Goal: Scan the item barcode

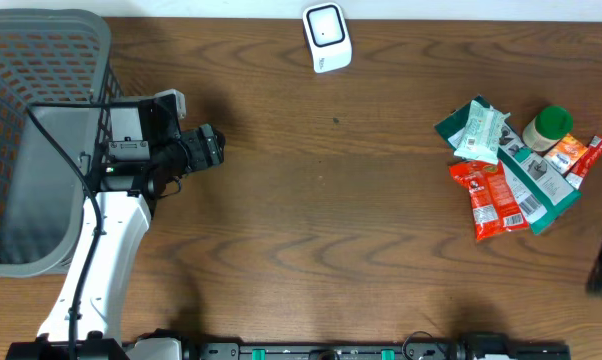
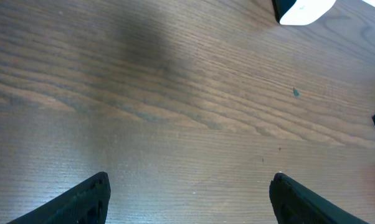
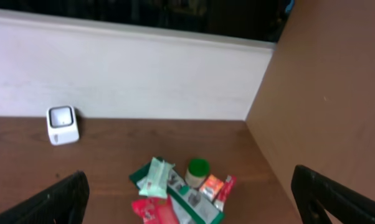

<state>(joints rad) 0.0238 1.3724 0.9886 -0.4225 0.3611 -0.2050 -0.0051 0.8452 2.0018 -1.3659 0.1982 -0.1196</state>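
I am watching the left gripper point(image 2: 190, 179) hanging with its jaws spread wide and holding nothing, over bare wood just beside the grey basket point(image 1: 41, 60) at the worktop's point(image 1: 331, 220) left edge. The right gripper point(image 3: 190, 182) is gaping wide too, off the right edge. The pile of packets point(image 1: 511, 175) is lying near that right edge. The white scanner point(image 1: 327, 38) is standing at the far edge, and open wood is stretching between them.

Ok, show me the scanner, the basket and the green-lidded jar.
scanner point(image 1: 327, 37): overhead view, on its white top face.
basket point(image 1: 41, 60): overhead view, on its grey mesh wall.
green-lidded jar point(image 1: 553, 122): overhead view, on the green lid.
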